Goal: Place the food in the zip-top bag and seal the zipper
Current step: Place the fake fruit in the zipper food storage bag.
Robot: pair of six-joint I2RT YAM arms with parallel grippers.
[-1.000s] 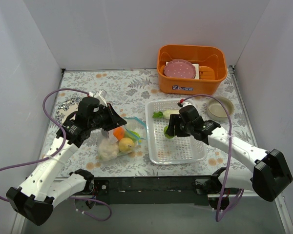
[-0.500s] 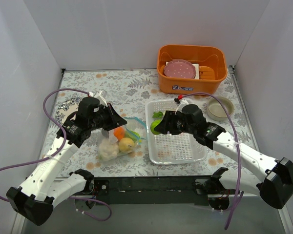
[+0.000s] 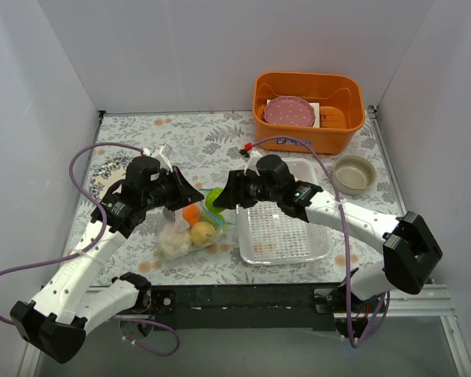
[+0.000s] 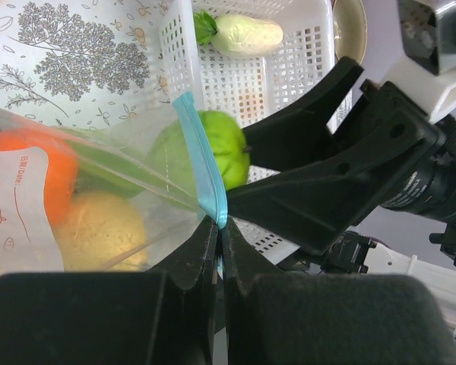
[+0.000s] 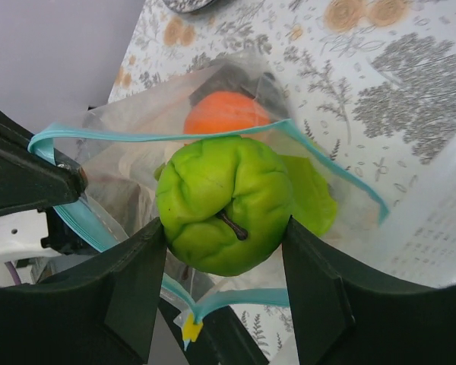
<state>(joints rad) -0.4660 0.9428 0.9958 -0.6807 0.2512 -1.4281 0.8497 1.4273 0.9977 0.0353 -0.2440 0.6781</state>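
Note:
The clear zip-top bag (image 3: 190,228) lies left of the tray with its mouth facing right. An orange (image 3: 191,214), a lemon (image 3: 202,232) and a pale cabbage (image 3: 173,242) lie inside it. My left gripper (image 4: 219,228) is shut on the light blue zipper strip (image 4: 201,167) and holds the mouth up and open. My right gripper (image 5: 226,236) is shut on the green pepper (image 5: 224,204) and holds it at the bag's mouth, over the zipper (image 5: 159,138). The pepper also shows from above (image 3: 214,199). A white radish (image 4: 239,34) lies in the tray.
The clear perforated tray (image 3: 286,236) stands right of the bag, under my right arm. An orange bin (image 3: 276,133) with a pink plate (image 3: 290,111) stands at the back. A grey bowl (image 3: 353,173) sits at the right.
My right gripper has lifted the green pepper out of the tray and carried it left to the bag's mouth. My left gripper has held the zipper strip without moving.

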